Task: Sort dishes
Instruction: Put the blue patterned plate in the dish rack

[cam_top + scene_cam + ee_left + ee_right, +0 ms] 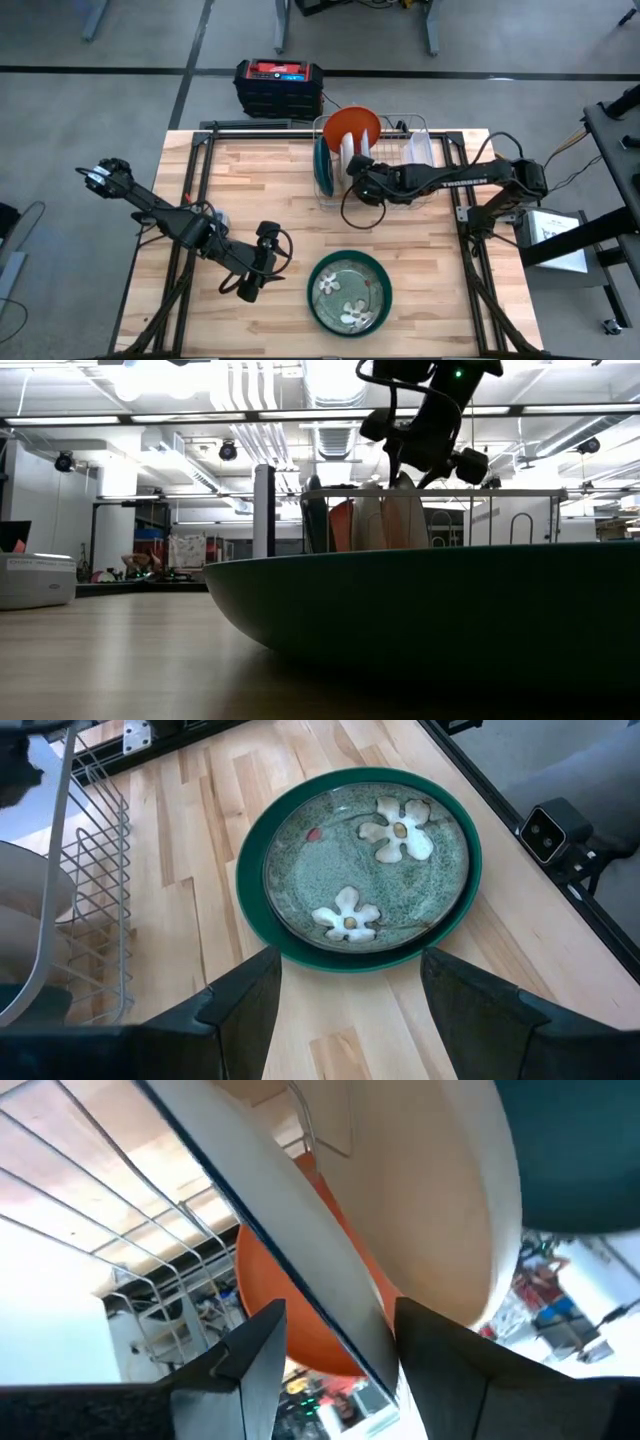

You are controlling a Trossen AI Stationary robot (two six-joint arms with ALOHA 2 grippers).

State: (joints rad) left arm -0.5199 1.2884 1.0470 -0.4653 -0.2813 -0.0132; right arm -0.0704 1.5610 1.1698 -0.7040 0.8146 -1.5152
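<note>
I keep left gripper (249, 289) wide, empty, parked beside olive floral plate (349, 289) nested in dark green bowl (314, 283): stack waits. Right gripper (335, 1342) straddles white plate (330, 1285) upright in silver wire rack (415, 130), fingers apart; squeezing or loose, cannot tell.

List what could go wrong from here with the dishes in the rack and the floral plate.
1. The right hand sits at the wire rack with its fingers on either side of a white plate standing on edge. Pulling away at an angle could drag or tip it against the orange dish.

2. The left hand hangs open beside the floral plate, which is nested in a dark green dish. A grasp at the rim might lift only one.
</note>
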